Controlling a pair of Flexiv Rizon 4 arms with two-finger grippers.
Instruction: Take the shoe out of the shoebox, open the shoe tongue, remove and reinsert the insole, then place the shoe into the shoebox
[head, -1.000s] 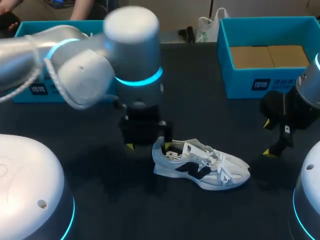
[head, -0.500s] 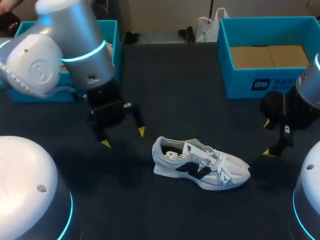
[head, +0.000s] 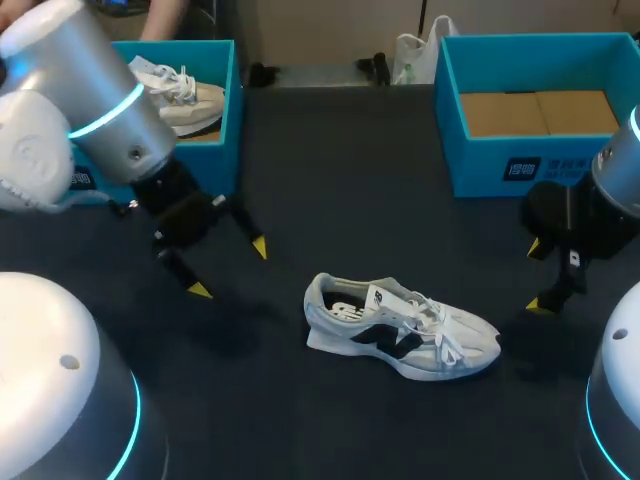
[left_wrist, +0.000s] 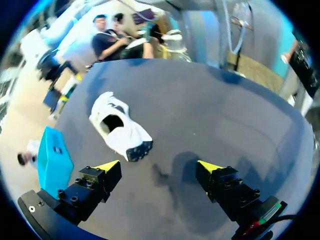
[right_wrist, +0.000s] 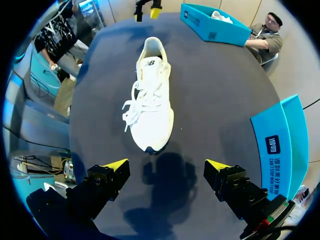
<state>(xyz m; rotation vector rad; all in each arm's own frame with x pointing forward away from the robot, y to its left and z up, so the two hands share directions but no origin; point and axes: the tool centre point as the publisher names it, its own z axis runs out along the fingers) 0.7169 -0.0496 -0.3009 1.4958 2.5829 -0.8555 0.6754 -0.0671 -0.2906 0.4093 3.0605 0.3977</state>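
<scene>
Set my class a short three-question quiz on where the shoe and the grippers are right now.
1. True or false: the white shoe lies on the table, outside the right box.
2. The left gripper is: A shut on the shoe; B open, apart from the shoe; C inside a box.
3. Fill in: the shoe's toe points toward the ____ gripper.
Key: 1 true; 2 B; 3 right gripper.

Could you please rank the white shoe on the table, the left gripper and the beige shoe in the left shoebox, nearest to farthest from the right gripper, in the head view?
From the right gripper:
1. White shoe, on the table just to its left.
2. Left gripper, across the table beyond the shoe's heel.
3. Beige shoe, in the left shoebox, far left corner.
</scene>
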